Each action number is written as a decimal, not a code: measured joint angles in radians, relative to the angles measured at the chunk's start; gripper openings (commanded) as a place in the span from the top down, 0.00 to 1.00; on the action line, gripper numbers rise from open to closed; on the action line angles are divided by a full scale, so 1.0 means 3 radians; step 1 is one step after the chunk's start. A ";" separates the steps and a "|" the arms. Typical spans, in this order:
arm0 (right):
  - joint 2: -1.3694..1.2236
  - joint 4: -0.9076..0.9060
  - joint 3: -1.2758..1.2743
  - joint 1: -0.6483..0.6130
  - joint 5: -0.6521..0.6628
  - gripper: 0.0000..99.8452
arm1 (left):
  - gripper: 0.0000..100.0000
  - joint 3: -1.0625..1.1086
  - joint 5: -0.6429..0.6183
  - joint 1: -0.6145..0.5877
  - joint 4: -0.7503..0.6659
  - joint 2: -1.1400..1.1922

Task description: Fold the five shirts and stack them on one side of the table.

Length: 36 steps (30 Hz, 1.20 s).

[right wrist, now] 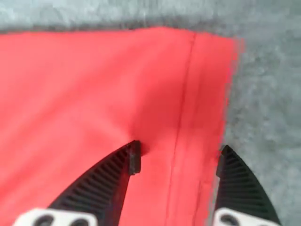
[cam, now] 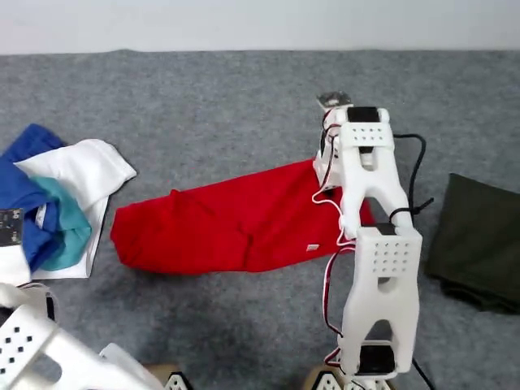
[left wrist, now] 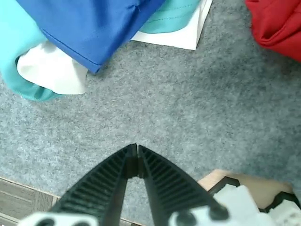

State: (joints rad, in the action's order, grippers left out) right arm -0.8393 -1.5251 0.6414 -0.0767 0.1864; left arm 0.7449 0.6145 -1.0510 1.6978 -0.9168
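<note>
Shirts number five on the grey carpeted worktop (cam: 244, 89): a long red shirt (cam: 227, 227) mid-worktop; a white shirt (cam: 89, 171), a royal-blue shirt (cam: 24, 195) and a teal shirt (cam: 69, 227) heaped at the high view's left; a folded dark green shirt (cam: 479, 244) at its right. The right wrist view adds the red shirt's seam between the spread fingers of the right end effector (right wrist: 178, 157), one fingertip pressing the cloth. The left end effector (left wrist: 137, 151) hangs with tips together over bare carpet near the heap.
</note>
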 measured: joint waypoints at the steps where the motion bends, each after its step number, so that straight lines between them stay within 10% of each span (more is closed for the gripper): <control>1: -0.0036 0.0015 0.0000 -0.0005 0.0000 0.73 | 0.99 0.0000 0.0000 0.0000 0.0000 0.0000; 11: -0.0123 0.0020 0.0056 0.0000 0.0000 1.00 | 0.99 0.0000 0.0000 0.0010 0.0000 0.0000; 21: -0.0092 -0.0113 0.0031 0.0164 0.0041 0.99 | 0.99 0.0000 0.0000 0.0010 0.0000 0.0000; 36: 0.0261 -0.0164 0.0164 0.1268 0.1632 0.99 | 0.99 0.0000 0.0000 0.0010 0.0000 0.0000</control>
State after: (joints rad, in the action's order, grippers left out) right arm -0.7610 -1.5742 0.6905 0.3038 0.6759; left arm 0.7449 0.6145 -1.0480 1.6978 -0.9168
